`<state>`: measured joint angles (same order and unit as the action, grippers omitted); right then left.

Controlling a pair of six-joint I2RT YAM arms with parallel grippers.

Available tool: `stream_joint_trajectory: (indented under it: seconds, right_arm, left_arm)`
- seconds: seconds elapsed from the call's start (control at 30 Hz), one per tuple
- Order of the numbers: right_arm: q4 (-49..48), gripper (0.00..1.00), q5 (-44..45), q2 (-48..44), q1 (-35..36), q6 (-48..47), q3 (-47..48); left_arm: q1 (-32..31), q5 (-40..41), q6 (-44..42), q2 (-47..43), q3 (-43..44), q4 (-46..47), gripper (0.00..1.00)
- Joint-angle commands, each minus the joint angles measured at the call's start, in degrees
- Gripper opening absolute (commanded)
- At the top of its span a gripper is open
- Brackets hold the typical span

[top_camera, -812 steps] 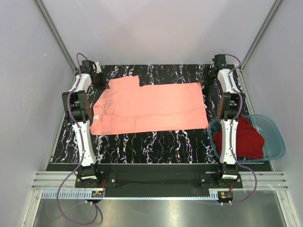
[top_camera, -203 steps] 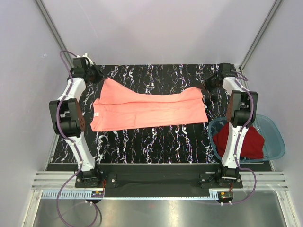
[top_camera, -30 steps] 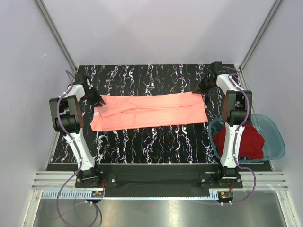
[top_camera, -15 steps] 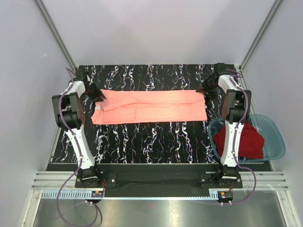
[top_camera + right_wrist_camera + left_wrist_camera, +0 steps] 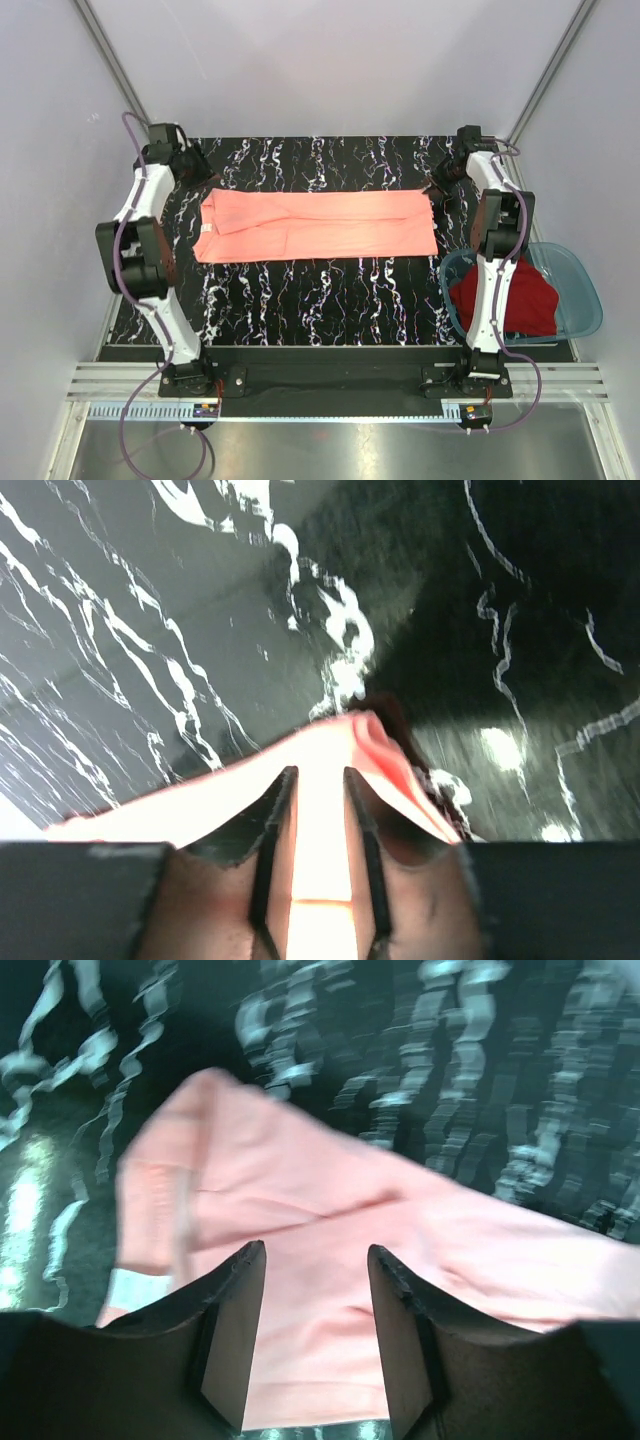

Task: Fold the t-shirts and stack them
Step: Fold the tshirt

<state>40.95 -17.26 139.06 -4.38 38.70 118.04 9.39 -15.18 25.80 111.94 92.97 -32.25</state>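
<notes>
The salmon-pink t-shirt lies flat on the black marbled table as a long strip folded lengthwise, with its white label at the left end. My left gripper is open and empty just beyond the strip's far left corner; in the left wrist view the pink cloth lies below the spread fingers. My right gripper is at the far right corner; in the right wrist view its fingers stand slightly apart over the pink cloth. The dark red t-shirt lies bunched in the basin.
The translucent blue plastic basin stands at the right edge of the table beside the right arm. Metal frame posts and grey walls close in the back and sides. The table's bare front strip lies between the shirt and the arm bases.
My left gripper has let go of the shirt's left end and drawn back up and to the left. The strip has settled flat. My right gripper has shifted slightly back at the right corner.
</notes>
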Motion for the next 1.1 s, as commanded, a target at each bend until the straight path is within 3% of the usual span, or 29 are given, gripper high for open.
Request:
stream_joint_trajectory:
  seconds: [0.0, 0.13, 0.27, 0.33, 0.47, 0.63, 0.73, 1.07]
  right_arm:
    - [4.8, 0.32, 1.2, -6.7, 0.0, -4.9, 2.3]
    - [5.7, 0.36, -3.5, -8.1, 2.2, -5.6, 0.2]
    - [3.5, 0.37, -3.4, -8.9, 4.1, -4.9, -4.0]
    - [3.3, 0.37, -4.2, -8.4, 5.9, -4.4, -4.4]
    - [3.0, 0.33, -4.3, -7.3, 6.9, -4.1, -4.2]
    - [1.4, 0.19, -6.2, -5.7, 8.2, -2.4, -4.7]
    - [0.1, 0.17, -7.4, -4.9, 8.7, -1.2, -5.2]
    - [-0.9, 0.14, -7.7, -1.9, 8.6, 0.6, -6.2]
  left_arm:
    - [-5.5, -0.3, -2.4, -7.4, -2.6, 7.6, 0.49]
    - [-16.8, 3.6, -4.5, -4.1, -0.3, 7.2, 0.33]
    - [-26.3, 18.7, -8.7, 2.1, 5.5, 3.6, 0.28]
    - [-29.5, 22.4, -9.1, 7.0, 10.9, 1.3, 0.24]
    - [-32.7, 29.0, -10.8, 12.6, 17.2, -2.7, 0.23]
    - [-35.0, 32.4, -11.3, 17.9, 21.5, -6.8, 0.21]
    - [-35.4, 33.6, -11.4, 19.9, 23.2, -9.9, 0.19]
    - [-37.3, 31.9, -10.4, 16.8, 15.6, -10.3, 0.16]
